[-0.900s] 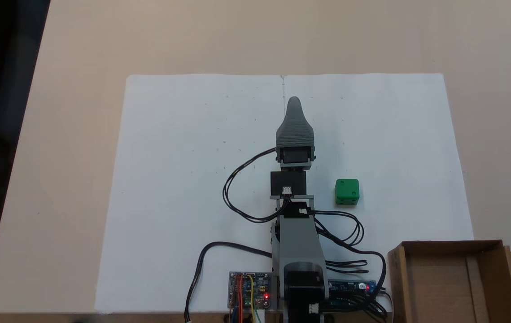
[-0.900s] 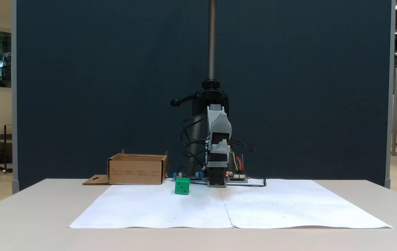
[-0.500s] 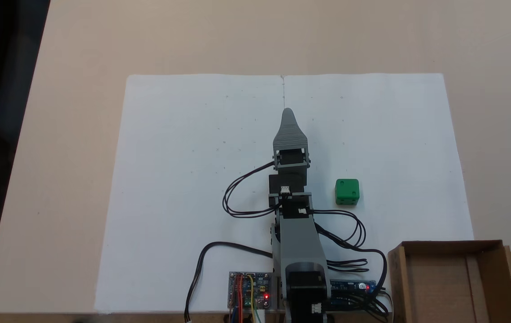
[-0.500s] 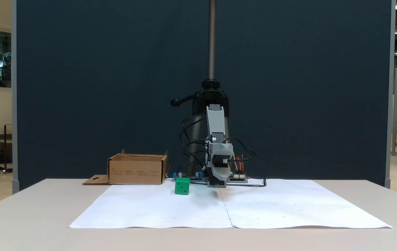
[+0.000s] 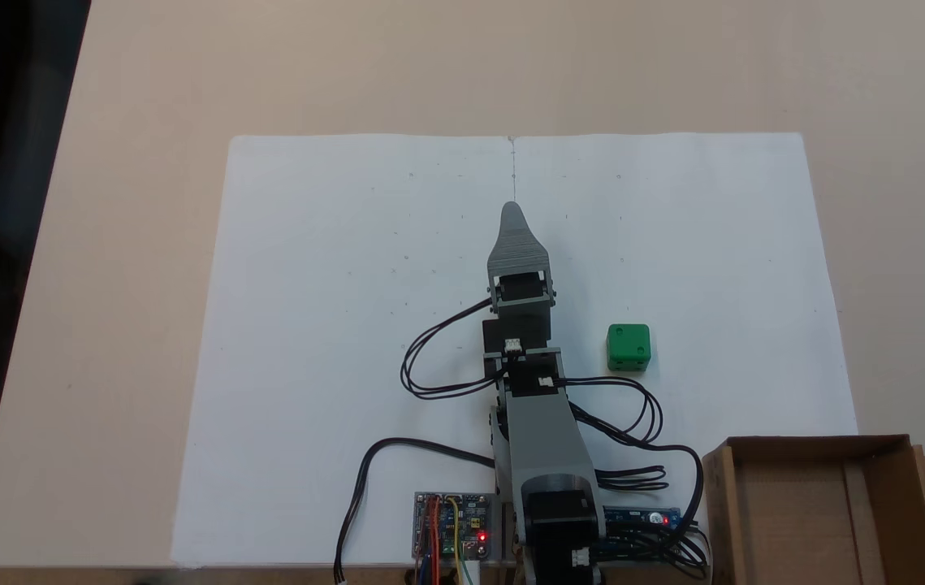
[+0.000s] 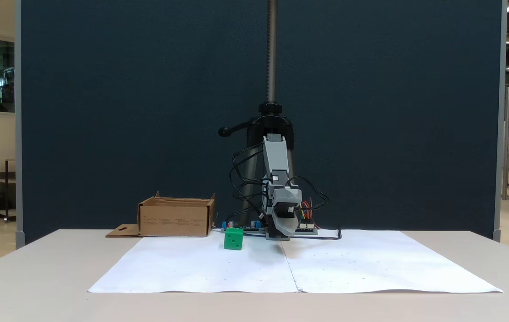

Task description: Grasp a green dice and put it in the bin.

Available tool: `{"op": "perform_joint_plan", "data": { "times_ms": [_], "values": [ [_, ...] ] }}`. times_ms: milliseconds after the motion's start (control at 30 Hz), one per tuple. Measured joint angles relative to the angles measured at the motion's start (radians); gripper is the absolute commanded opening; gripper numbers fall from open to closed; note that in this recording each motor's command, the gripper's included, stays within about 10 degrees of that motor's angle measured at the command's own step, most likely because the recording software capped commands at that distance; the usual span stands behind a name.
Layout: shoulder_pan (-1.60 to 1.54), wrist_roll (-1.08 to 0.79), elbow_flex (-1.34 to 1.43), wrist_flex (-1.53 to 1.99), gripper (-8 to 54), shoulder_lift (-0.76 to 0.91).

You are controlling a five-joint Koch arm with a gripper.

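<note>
The green dice [image 5: 628,347] rests on the white paper, right of the arm in a fixed view from above, and left of it in the front fixed view [image 6: 233,239]. My gripper [image 5: 512,210] points away from the base, low over the paper's middle crease, well apart from the dice. From above only one grey tapered tip shows. Seen from the front, the gripper [image 6: 282,233] is a single mass, so its state is unclear. The bin [image 5: 811,444], a brown cardboard box, stands at the lower right corner, and left of the arm's base from the front [image 6: 176,219].
A large white paper sheet [image 5: 332,325] covers the middle of the beige table. Black cables [image 5: 430,382] loop beside the arm. Circuit boards [image 5: 450,524] sit at the base. A metal stand pole [image 6: 272,53] rises behind the arm before a dark blue panel.
The arm has folded down, bringing the gripper lower and its tip back toward the base and slightly left in the view from above. Dice and bin have not moved.
</note>
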Motion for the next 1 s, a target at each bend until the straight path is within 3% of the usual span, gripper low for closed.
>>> {"op": "perform_joint_plan", "data": {
  "times_ms": [733, 1000],
  "values": [
    [0.08, 0.0, -0.014, -0.002, 41.3, 0.0],
    [0.11, 0.0, -0.209, 0.092, 39.6, 0.0]
  ]
}}
